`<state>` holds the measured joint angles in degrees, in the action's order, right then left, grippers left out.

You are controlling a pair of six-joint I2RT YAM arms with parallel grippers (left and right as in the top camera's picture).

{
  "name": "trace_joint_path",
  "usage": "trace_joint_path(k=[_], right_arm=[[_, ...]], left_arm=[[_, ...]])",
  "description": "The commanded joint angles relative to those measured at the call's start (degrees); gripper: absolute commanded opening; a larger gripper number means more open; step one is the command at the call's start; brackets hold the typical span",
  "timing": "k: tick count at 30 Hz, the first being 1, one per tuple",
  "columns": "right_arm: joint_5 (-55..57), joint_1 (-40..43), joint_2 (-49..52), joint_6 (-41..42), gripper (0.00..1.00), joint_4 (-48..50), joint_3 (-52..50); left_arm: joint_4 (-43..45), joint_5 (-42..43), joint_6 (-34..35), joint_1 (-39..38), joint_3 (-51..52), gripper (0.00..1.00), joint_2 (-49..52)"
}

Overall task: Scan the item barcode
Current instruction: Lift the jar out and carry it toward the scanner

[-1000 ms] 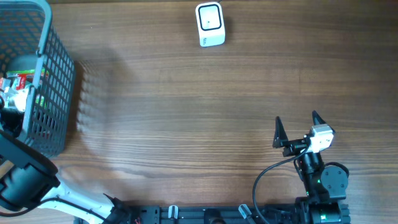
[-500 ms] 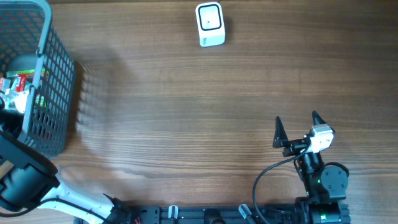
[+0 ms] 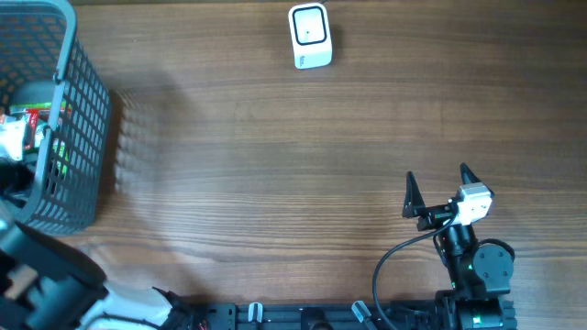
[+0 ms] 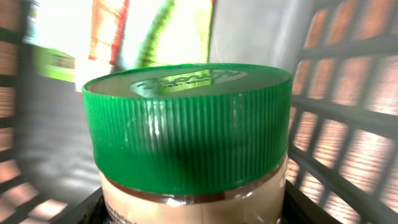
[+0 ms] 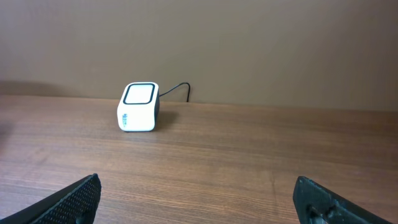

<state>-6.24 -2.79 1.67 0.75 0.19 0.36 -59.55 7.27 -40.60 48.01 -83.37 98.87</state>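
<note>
The left gripper [image 4: 189, 210] is down inside the grey plastic mesh basket [image 3: 84, 119], hard up against a jar with a ribbed green screw lid [image 4: 186, 118]. The jar fills the space straight ahead of the gripper, and so little of the gripper shows that I can't tell whether it has a hold. Since a moment ago the left arm's dark link has swung off the basket's near corner, which suggests the pick-up is under way. The right gripper [image 3: 438, 183] waits with its jaws spread wide, levelled across the wooden bench [image 3: 275, 165], with the white box scanner [image 3: 309, 37] well ahead of it.
</note>
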Motion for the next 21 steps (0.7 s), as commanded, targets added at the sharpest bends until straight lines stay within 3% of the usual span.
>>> trace_joint_path(k=[1,9,15,21], right_arm=[[-0.3,0.4,0.0,-0.3,1.00,0.2,-0.1],[-0.3,0.4,0.0,-0.3,1.00,0.2,-0.1],[-0.3,0.4,0.0,-0.3,1.00,0.2,-0.1],[-0.2,0.4,0.0,-0.3,1.00,0.2,-0.1]], left_arm=[[0.2,-1.0,1.2,0.3,-1.9,0.57,-8.2],[3.1,-3.3,1.5,0.3,-2.0,0.59,-21.9],[10.7,-3.1,8.6,0.3,-2.6,0.68,-31.9],[11.3,7.8,16.2,0.2,-2.6,0.60,-40.8]])
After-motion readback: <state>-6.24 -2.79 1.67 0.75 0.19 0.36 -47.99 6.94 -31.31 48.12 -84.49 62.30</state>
